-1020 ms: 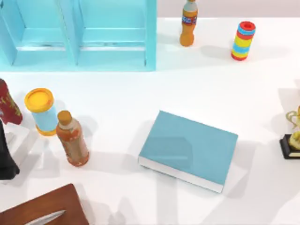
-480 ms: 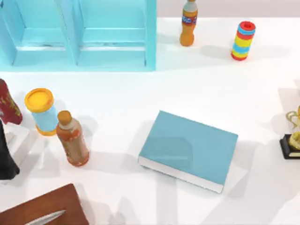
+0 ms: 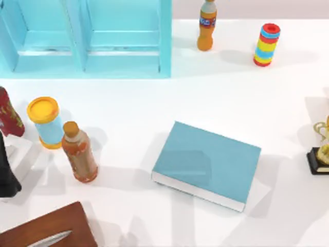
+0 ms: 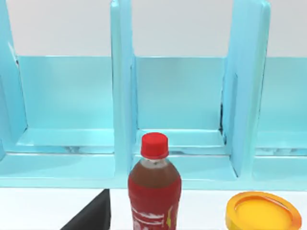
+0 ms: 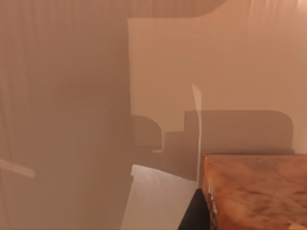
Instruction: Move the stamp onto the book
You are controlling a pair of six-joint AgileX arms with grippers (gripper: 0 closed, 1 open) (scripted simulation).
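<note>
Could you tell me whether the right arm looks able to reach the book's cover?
Probably yes: the book lies flat mid-table, its cover bare, and the trophy at the right edge stands well apart from it.

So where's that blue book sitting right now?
In the top view the book lies flat near the middle of the table, a little toward the right, apart from everything else. The brown-orange bottle stands off to its left.
</note>
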